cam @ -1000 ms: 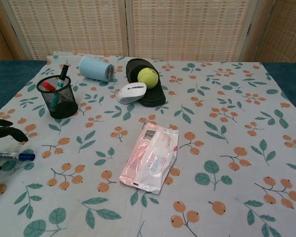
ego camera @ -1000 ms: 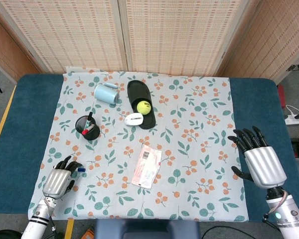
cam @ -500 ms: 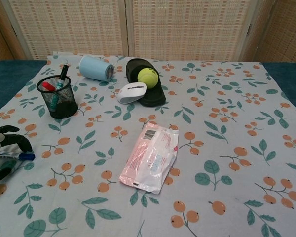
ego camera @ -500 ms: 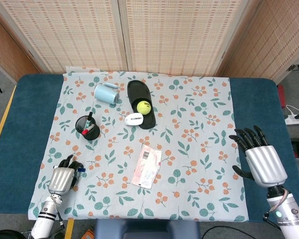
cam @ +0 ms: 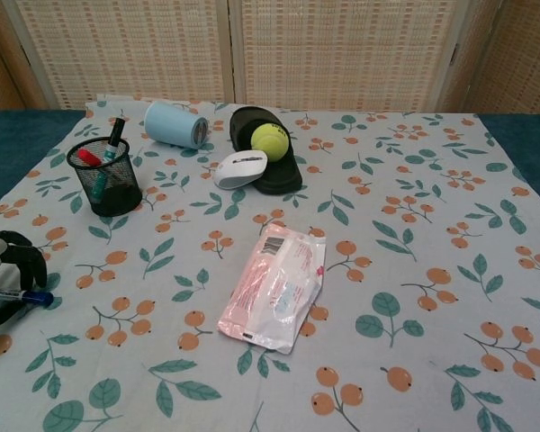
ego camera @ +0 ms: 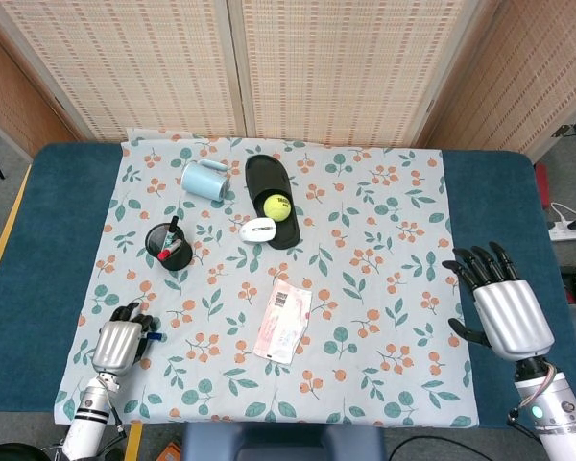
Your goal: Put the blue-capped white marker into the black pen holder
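Observation:
The blue-capped white marker (cam: 20,295) lies low at the cloth's left edge, its blue cap (ego camera: 156,336) pointing right. My left hand (ego camera: 118,343) is curled around it, fingers (cam: 22,255) arched over the barrel and thumb below, so it grips the marker just above the cloth. The black mesh pen holder (ego camera: 168,247) stands upright farther back on the left (cam: 105,177), with several pens in it. My right hand (ego camera: 504,312) hovers over the blue table edge at the right, fingers spread and holding nothing; the chest view does not show it.
A light blue cup (cam: 175,124) lies on its side behind the holder. A black oval tray (cam: 279,175) carries a tennis ball (cam: 270,140), with a white mouse (cam: 240,168) against it. A pink packet (cam: 274,286) lies mid-cloth.
My left hand has moved down and slightly right and curled tighter on the marker, which shifted left. The right hand barely moved.

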